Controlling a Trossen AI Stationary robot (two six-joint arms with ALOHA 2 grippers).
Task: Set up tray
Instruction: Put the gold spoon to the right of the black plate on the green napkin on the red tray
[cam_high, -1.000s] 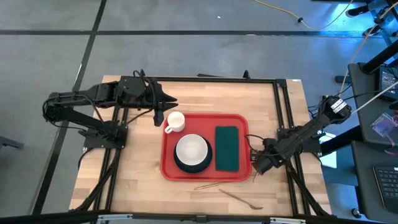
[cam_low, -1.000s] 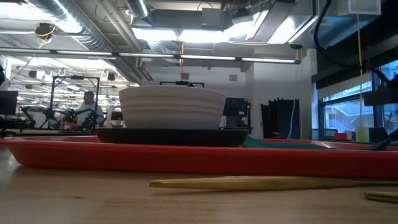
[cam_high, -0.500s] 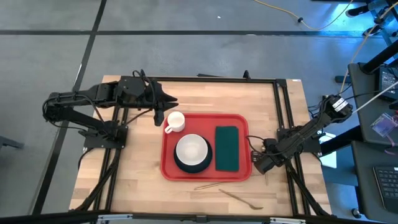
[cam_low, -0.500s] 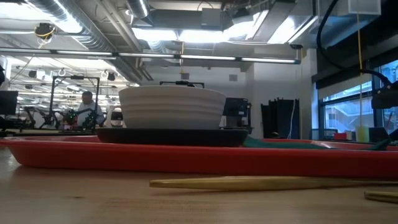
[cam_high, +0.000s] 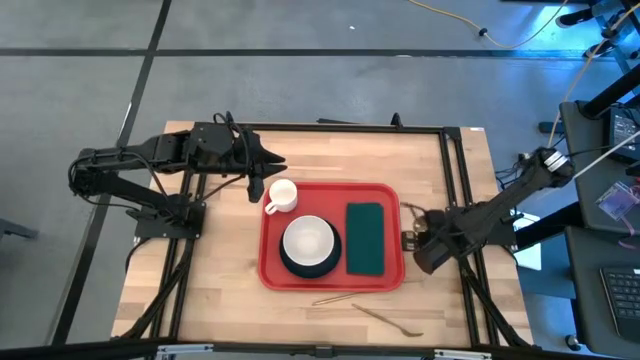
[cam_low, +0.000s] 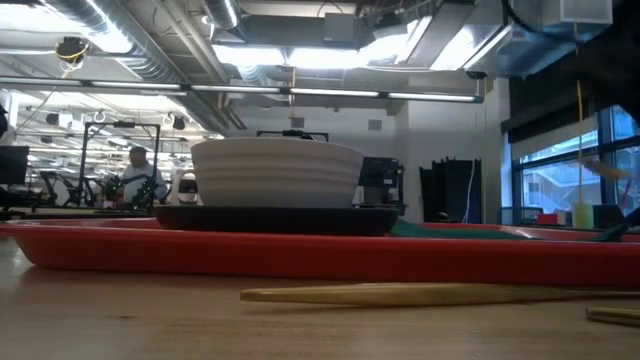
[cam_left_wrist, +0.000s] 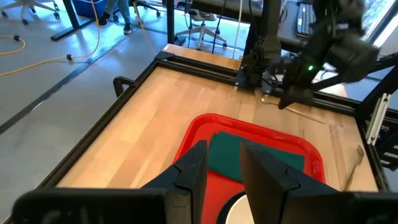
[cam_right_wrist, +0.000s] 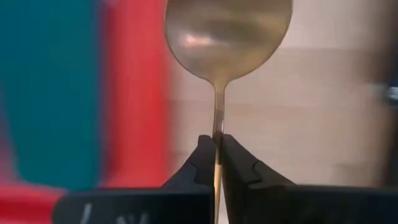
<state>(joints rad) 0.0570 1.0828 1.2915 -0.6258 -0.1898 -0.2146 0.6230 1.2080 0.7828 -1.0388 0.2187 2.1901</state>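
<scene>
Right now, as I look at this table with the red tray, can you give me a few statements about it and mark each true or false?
1. The right gripper pinches a spoon by its handle. True.
2. The green napkin lies on the tray. True.
3. The white bowl sits on the bare wood. False: it sits on a dark plate on the tray.
4. The chopsticks lie on the tray. False: on the table beside it.

The right claw (cam_right_wrist: 217, 163) is pinched tight near the tray's right edge; the left claw (cam_left_wrist: 222, 171) hangs slightly parted.
</scene>
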